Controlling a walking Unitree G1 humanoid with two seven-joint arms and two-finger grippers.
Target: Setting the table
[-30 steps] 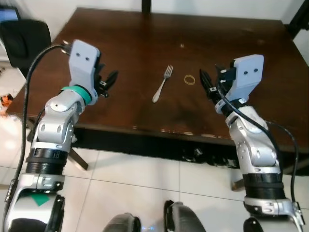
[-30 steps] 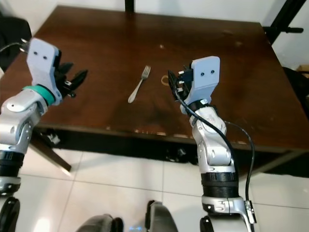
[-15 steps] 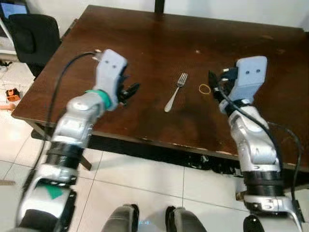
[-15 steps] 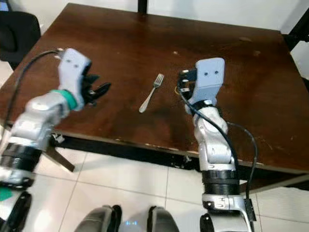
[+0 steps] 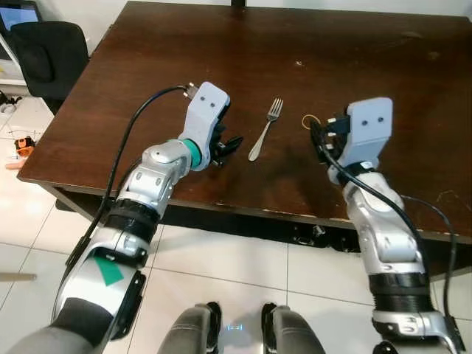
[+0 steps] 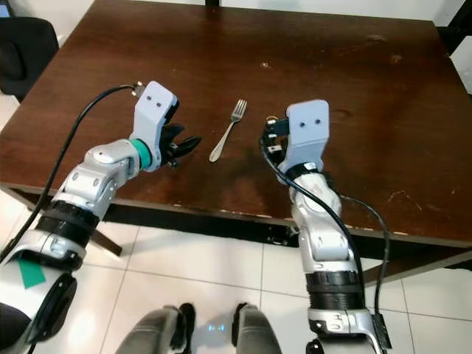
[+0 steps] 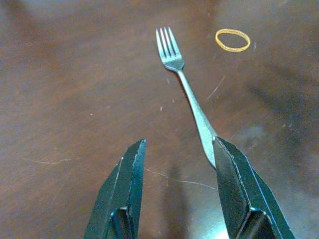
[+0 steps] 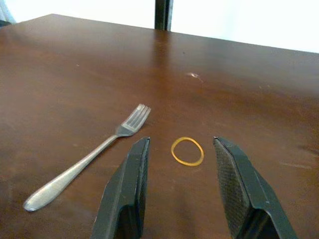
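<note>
On the dark wooden table [image 5: 354, 44] the fork [image 7: 185, 86] lies handle-first just ahead of the left gripper [image 7: 175, 149], jaws apart, so line them squarely across the handle, while the right gripper [image 8: 180, 174], also spread, faces a rubber band [image 8: 187, 151].

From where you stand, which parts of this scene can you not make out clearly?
- Band: in the left eye view the right gripper covers part of it; in the right eye view almost all of it.
- Fork handle end: in the left wrist view a finger of the left gripper overlaps it, so touching or apart is unclear.
- Table: its right side is cut by the frame edge in the left eye view.
- Chair: cut by the frame edge.
</note>
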